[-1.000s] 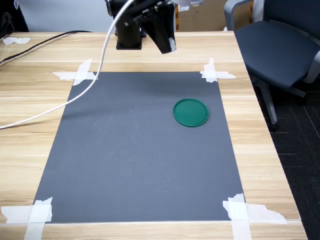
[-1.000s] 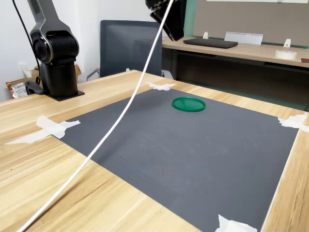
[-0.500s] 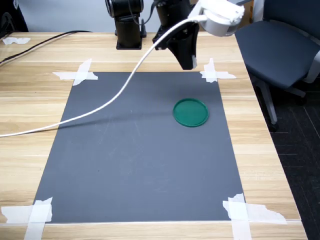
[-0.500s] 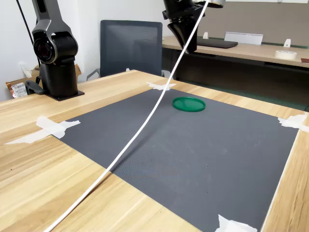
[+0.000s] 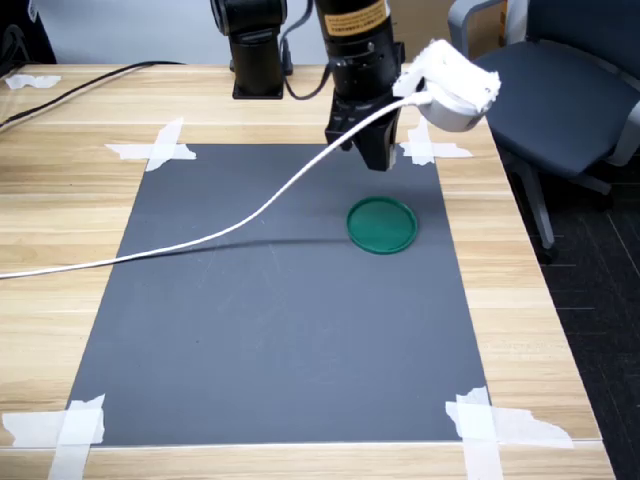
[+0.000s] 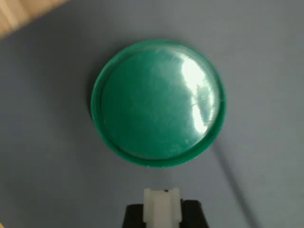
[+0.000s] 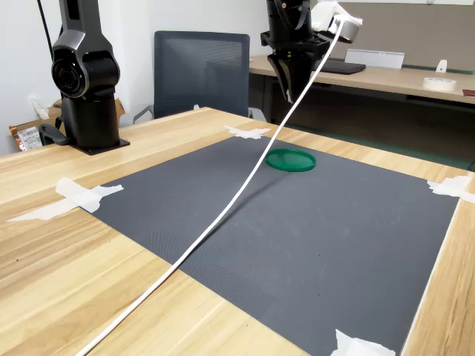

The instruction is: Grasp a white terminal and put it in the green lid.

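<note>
The green lid (image 5: 381, 225) (image 7: 290, 159) lies flat and empty on the dark mat. In the wrist view the lid (image 6: 157, 102) fills the middle of the picture. The white terminal (image 6: 162, 204) shows best there, a small white block pinched between the black fingers (image 6: 135, 216). My gripper (image 6: 162, 211) is shut on it. In both exterior views the gripper (image 5: 378, 160) (image 7: 293, 95) points down, hanging above the mat just beyond the lid's far edge, and the terminal just shows as a pale sliver at the fingertips.
A white cable (image 5: 200, 240) trails from the wrist across the mat (image 5: 250, 330) to the first exterior view's left. White tape (image 5: 160, 150) holds the mat's corners. The black arm base (image 5: 258, 60) stands at the table's far edge, an office chair (image 5: 560, 90) beside the table.
The arm has swung towards the lid and come down, its gripper turning to point straight down just beyond the lid. The cable has followed it. The lid has not moved.
</note>
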